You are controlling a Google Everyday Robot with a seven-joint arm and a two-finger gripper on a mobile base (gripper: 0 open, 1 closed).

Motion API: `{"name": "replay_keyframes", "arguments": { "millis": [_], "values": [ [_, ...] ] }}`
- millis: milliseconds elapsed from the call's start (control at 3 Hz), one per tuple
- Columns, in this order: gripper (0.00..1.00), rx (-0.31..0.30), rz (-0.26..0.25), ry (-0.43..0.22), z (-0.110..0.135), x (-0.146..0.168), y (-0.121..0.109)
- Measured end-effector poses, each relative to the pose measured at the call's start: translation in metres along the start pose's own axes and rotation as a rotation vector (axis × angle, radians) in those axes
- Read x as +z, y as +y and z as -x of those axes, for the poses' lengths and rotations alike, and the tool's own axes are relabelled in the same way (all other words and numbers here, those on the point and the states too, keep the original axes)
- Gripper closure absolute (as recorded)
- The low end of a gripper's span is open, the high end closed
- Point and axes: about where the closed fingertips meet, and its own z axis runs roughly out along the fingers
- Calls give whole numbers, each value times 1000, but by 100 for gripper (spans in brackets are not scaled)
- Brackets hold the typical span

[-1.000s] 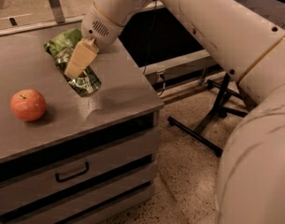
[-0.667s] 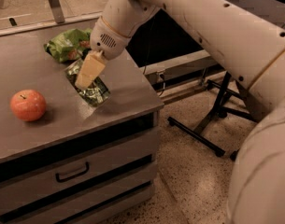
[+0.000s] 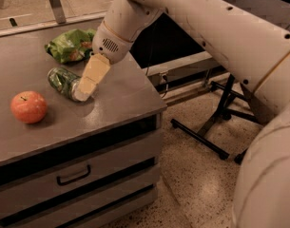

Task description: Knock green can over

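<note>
The green can [image 3: 66,82], dark green with a mottled pattern and a silver rim, lies on its side on the grey cabinet top [image 3: 120,99], its silver end pointing toward the front right. My gripper [image 3: 91,82] hangs from the white arm just right of the can, its cream-coloured fingers [image 3: 94,72] reaching down over the can's silver end. It is touching or nearly touching the can.
A bright green wrinkly snack bag [image 3: 71,44] lies behind the can. A red apple [image 3: 28,107] sits at the front left. The cabinet has drawers [image 3: 73,175] below. A black stand's legs [image 3: 216,122] stand on the speckled floor to the right.
The can was tilted in the gripper's fingers one second ago, and now lies flat on its side. The gripper has moved down and toward the front with it.
</note>
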Motion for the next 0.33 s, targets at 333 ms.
{"name": "replay_keyframes", "arguments": {
  "millis": [333],
  "values": [
    [0, 0, 0, 0, 0, 0, 0]
  ]
}}
